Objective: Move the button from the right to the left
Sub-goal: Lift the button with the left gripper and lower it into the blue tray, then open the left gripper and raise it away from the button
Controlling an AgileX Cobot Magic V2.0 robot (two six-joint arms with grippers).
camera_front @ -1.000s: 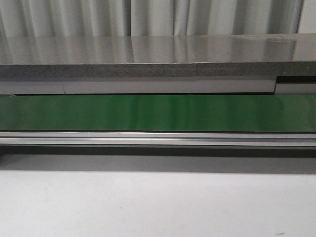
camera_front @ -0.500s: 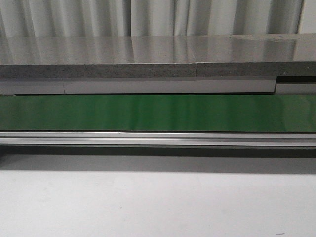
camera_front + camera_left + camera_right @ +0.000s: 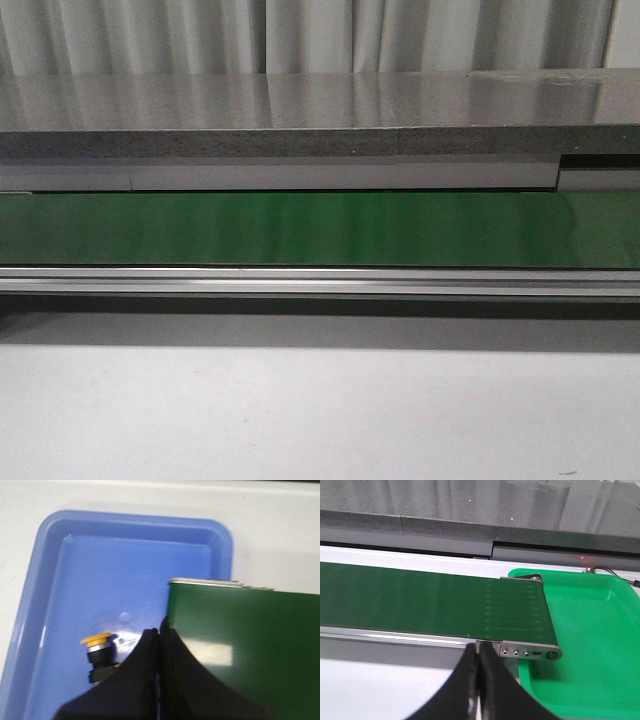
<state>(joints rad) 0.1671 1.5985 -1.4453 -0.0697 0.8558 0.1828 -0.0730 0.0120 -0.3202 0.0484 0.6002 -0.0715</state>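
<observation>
The front view matches the pictures from a second and half a second ago: the green conveyor belt (image 3: 320,228) runs left to right across the middle, its metal rail (image 3: 320,283) along the near edge, the grey stone shelf (image 3: 300,110) beyond it and the white worktop (image 3: 320,410) in front. Nothing there has shifted, and neither arm nor the button shows in that view.

The button (image 3: 101,655) shows only in the left wrist view. It lies on its side inside the blue tray (image 3: 55,580), its yellow-orange cap turned away from the black body, which is partly hidden behind the left gripper (image 3: 159,630). That gripper's dark fingers (image 3: 142,660) are pressed together with nothing between them, and they hang just beside the button, over the edge where the end of the belt overlaps the tray. Whether they touch the button cannot be told.

In the right wrist view the right gripper (image 3: 478,652) has its fingers (image 3: 490,675) pressed together too, holding nothing. It hangs near the belt's metal end plate (image 3: 530,653), at the near side of the belt, and the belt's end reaches over a green tray (image 3: 585,645), whose visible part holds nothing.
</observation>
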